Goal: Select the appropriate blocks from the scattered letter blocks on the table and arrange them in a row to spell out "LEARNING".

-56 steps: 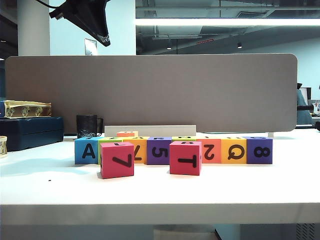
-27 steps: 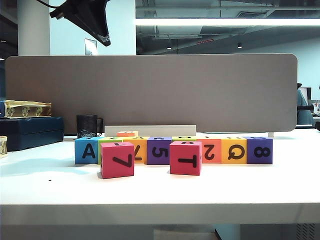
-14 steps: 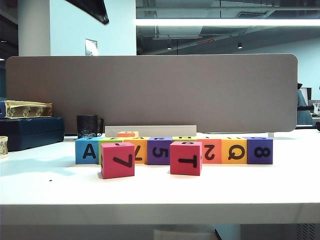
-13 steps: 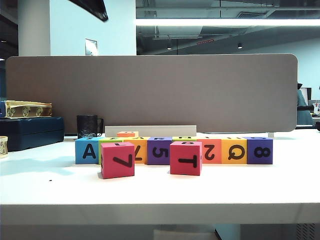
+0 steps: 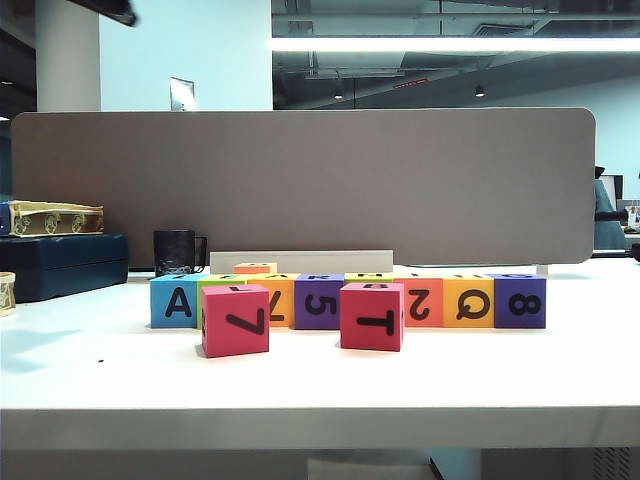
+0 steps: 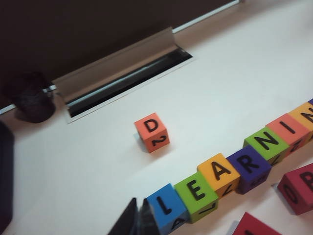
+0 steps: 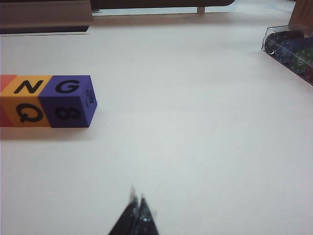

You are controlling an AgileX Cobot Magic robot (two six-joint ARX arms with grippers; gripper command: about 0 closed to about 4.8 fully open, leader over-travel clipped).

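Letter blocks stand in a row on the table [image 5: 320, 390]. From above their tops read L [image 6: 165, 208], E [image 6: 196, 190], A [image 6: 219, 171], R [image 6: 250, 163], N [image 6: 266, 142], I [image 6: 288, 128], then N [image 7: 27, 97] and G [image 7: 66, 96]. My left gripper [image 6: 139, 209] is shut and empty, high above the table beside the blue L block. Only a dark bit of the left arm [image 5: 108, 10] shows at the exterior view's top left corner. My right gripper [image 7: 137, 198] is shut and empty, over bare table well away from the G block.
Two red blocks, 7 [image 5: 235, 320] and T [image 5: 372, 316], stand in front of the row. An orange D block [image 6: 152, 132] sits behind it. A black mug [image 5: 178, 252], a dark blue box [image 5: 62, 265] and a grey partition [image 5: 300, 185] line the back. A clear box of discs [image 7: 291, 49] lies far right.
The left arm has lifted up and to the left, almost out of the exterior view. No block has moved.
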